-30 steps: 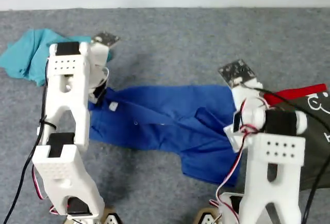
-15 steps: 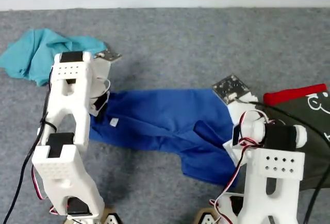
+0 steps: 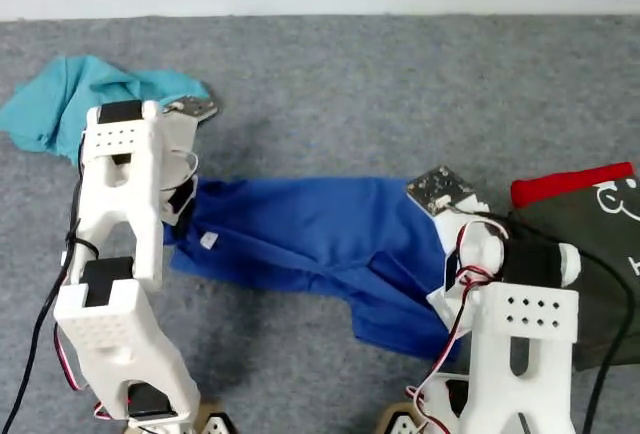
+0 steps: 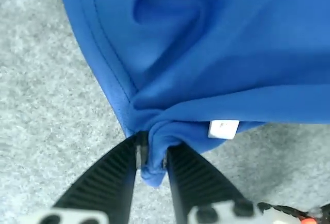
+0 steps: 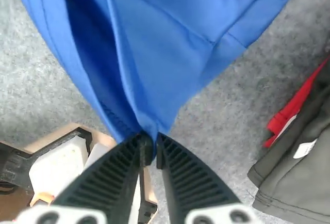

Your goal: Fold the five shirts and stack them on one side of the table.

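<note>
The blue shirt [image 3: 320,239] lies crumpled between a teal shirt [image 3: 70,104] and a dark shirt [image 3: 590,244]. The left gripper [image 4: 153,156] is clamped on one end of it and the right gripper [image 5: 151,146] on the opposite end. I judge the folding is well under way, and there is a stack at the right, with the dark shirt on top of a red one. The dark shirt is cut off, but it looks folded.
</note>
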{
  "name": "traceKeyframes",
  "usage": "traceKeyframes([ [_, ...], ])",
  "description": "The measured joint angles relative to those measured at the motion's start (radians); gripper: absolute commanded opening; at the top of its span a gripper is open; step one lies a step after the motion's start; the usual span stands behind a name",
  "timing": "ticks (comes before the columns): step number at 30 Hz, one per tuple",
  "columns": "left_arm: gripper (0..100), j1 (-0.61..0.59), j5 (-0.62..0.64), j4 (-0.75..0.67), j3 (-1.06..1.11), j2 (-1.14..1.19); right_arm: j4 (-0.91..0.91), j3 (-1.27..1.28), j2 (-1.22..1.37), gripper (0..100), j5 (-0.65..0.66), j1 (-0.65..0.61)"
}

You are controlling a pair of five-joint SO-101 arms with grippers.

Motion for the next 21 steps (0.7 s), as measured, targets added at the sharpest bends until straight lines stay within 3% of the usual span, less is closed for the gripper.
traceKeyframes([
  [3,10,-0.002,-0.003,-0.018,0.0,0.0,0.0,0.0,0.0,27.8,0.0,0.002],
  [13,10,0.0,-0.005,-0.006,0.0,0.0,0.002,0.0,0.0,24.5,-0.005,0.002],
  [17,10,0.054,-0.005,0.008,0.014,-0.028,-0.008,0.0,0.0,24.5,-0.011,0.006],
  [21,10,0.066,-0.005,0.011,0.014,-0.109,-0.14,0.003,0.011,24.5,-0.014,0.058],
])
